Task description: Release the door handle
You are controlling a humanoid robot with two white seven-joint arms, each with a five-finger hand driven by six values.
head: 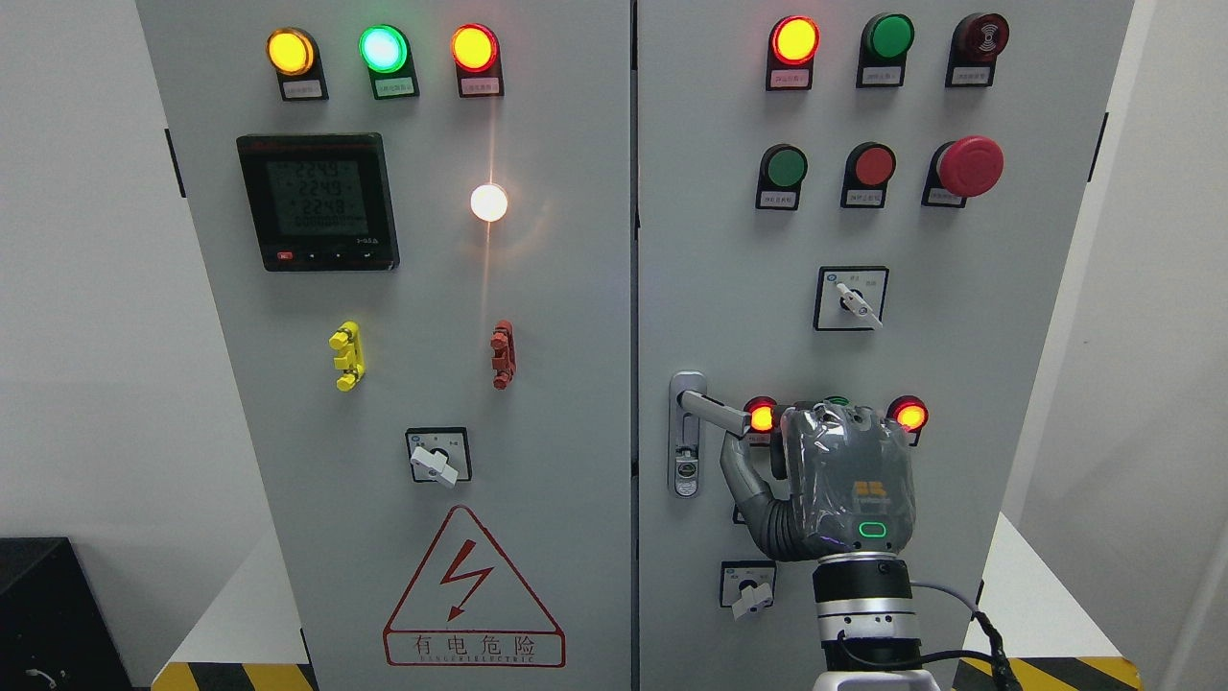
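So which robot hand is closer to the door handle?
The right hand. It sits just right of the door handle, with its thumb reaching up beneath the lever. The left hand is not in the picture.

The door handle (708,407) was a silver-grey metal lever on the right cabinet door (1017,384), close to that door's left edge. Its tall, narrow backplate stood upright, with a small lock at the bottom. The lever stuck out rightward from the plate's top, tilting slightly downward toward its free end.
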